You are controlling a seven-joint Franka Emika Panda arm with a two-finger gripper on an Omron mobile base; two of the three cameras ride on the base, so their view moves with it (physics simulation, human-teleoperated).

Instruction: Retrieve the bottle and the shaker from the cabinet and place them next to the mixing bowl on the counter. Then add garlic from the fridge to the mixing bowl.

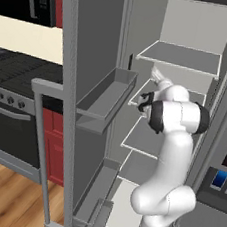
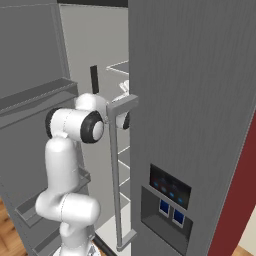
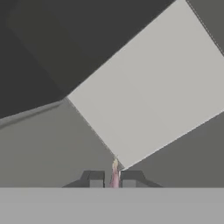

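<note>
Left base view: my arm (image 1: 175, 143) reaches into the open fridge (image 1: 197, 25), between the shelves (image 1: 185, 58). Right base view: the door (image 2: 190, 100) hides the hand. Hand view: the gripper (image 3: 113, 179) is clenched on the garlic (image 3: 115, 170), a pinkish sliver between the tips; I judge a slow, level withdrawal past the shelves safest.

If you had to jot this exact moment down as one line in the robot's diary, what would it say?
stage: fetching garlic | place: inside open fridge | gripper: shut on garlic | garlic: pinched between the fingertips, above a shelf
</note>
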